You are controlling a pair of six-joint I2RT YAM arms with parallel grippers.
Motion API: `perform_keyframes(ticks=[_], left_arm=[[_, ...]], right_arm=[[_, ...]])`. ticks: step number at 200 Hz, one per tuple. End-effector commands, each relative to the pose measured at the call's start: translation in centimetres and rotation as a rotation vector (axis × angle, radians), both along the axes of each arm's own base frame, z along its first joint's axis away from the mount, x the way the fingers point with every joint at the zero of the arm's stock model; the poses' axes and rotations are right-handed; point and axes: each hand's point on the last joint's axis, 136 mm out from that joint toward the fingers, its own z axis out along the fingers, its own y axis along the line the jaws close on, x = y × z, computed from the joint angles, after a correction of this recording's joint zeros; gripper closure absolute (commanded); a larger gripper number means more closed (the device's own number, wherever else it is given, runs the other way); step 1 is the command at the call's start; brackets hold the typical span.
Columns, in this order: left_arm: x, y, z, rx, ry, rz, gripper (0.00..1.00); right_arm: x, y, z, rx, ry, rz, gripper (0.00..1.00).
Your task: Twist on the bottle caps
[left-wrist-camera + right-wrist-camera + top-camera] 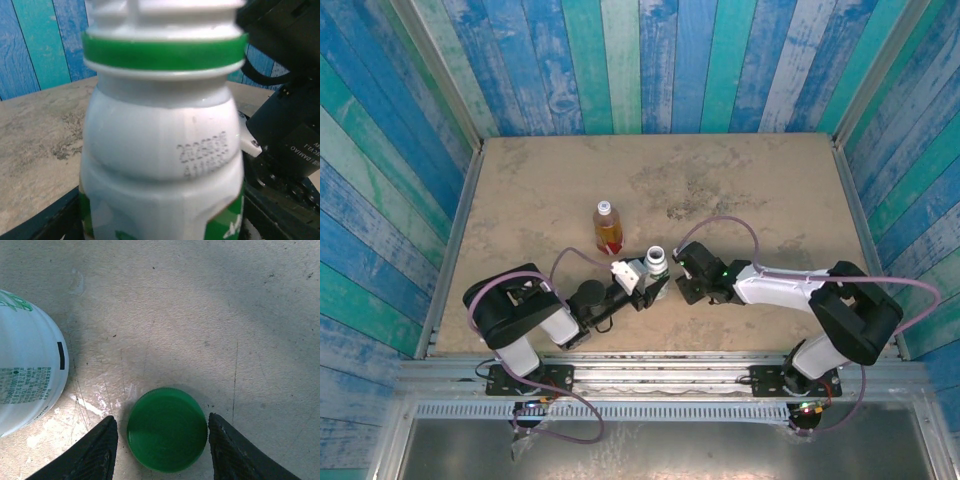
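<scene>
The white bottle with a green neck ring stands between the jaws of my left gripper, which is shut on its lower body. From above, that bottle is open-mouthed at the tip of the left gripper. The dark green cap lies flat on the table between the fingers of my right gripper. The jaws are open, with a small gap on the left side and barely any on the right. The white bottle's base stands just left of them. The clear amber bottle stands behind, with a white cap on top.
The right gripper hangs low over the table, close beside the white bottle. Blue and green plank walls enclose the table on three sides.
</scene>
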Motion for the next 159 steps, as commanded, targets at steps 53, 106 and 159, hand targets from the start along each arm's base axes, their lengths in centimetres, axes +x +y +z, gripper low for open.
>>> perform_keyframes(ticks=[53,106,159], left_arm=[[-0.5,-0.3,-0.3,-0.009,-0.007,-0.029,0.40],[-0.6,-0.4,-0.4,-0.010,-0.012,-0.038,0.45],[-0.7,-0.7,-0.4,-0.009,-0.015,-0.051,0.44]], right_arm=[[0.4,0.5,0.0,0.004,-0.006,-0.012,0.57],[0.5,0.2,1.7,0.017,-0.035,-0.016,0.60],[0.3,-0.9,6.3,0.032,-0.068,-0.025,0.59]])
